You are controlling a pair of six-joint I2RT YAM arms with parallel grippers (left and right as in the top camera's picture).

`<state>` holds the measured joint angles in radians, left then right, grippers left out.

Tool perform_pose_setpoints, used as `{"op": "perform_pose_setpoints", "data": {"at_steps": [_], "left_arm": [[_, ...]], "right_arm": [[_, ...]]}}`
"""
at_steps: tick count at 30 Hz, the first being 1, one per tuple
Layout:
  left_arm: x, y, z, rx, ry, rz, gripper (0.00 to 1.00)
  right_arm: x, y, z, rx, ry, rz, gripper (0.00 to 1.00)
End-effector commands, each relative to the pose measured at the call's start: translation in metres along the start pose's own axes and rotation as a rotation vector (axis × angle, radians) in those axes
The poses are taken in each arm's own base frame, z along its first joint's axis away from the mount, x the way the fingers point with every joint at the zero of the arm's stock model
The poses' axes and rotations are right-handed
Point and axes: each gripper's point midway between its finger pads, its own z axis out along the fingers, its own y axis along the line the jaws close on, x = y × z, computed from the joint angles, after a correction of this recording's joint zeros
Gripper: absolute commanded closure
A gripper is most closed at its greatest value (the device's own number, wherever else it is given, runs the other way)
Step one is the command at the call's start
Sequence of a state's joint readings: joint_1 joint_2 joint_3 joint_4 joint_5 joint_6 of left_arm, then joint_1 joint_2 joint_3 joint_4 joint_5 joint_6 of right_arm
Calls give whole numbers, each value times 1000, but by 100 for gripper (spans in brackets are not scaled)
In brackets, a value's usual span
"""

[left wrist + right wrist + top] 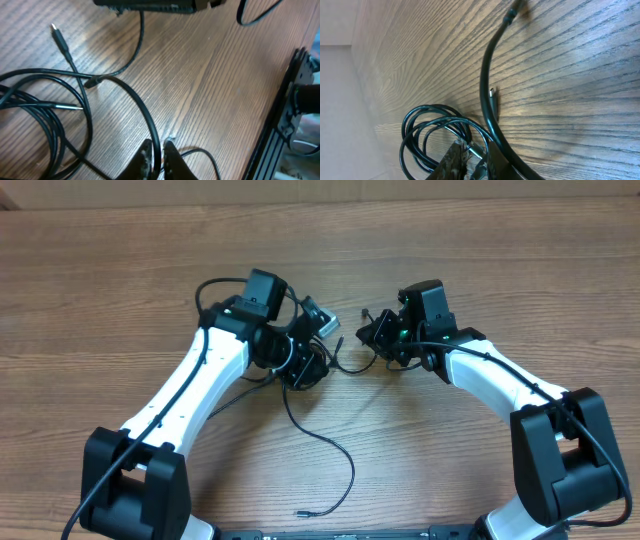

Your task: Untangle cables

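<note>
The left gripper (159, 159) shows only its fingertips; the rest is cut off by the bottom edge. To its left, the cables (52, 131) run out of the picture. The right gripper (471, 162) is cropped the same way, and it is unclear whether it pinches the strand between its tips. Far ahead of it, a plug (518, 7) is blurred.
</note>
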<state>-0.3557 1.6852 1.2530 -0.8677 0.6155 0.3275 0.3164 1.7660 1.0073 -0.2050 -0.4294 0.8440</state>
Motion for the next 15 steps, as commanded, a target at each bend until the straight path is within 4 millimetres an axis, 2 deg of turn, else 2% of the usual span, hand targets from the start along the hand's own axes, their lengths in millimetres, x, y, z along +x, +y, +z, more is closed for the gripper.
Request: {"op": "perform_pose_setpoints", "data": {"at_steps": [1,2,4,7,10,15], "left_arm": [[8,8,4,-62,37,4,51],[9,11,4,-81,43,-11,39],[9,12,4,-88,42,-21,30],[2,11,-1,-91,27,-32,11],[-12,12,-9,-113,-4,-30,1],[-35,37,-31,-288,-51,-81,0]], "right_arm": [[-2,4,-7,-8,-19,-23,86],[-2,4,-7,-9,-19,-22,86],[-2,4,-7,-9,-19,-23,86],[-2,4,-7,-9,-19,-23,85],[-2,4,-6,-9,-19,-23,85],[-2,4,-7,-9,-19,-23,83]]}}
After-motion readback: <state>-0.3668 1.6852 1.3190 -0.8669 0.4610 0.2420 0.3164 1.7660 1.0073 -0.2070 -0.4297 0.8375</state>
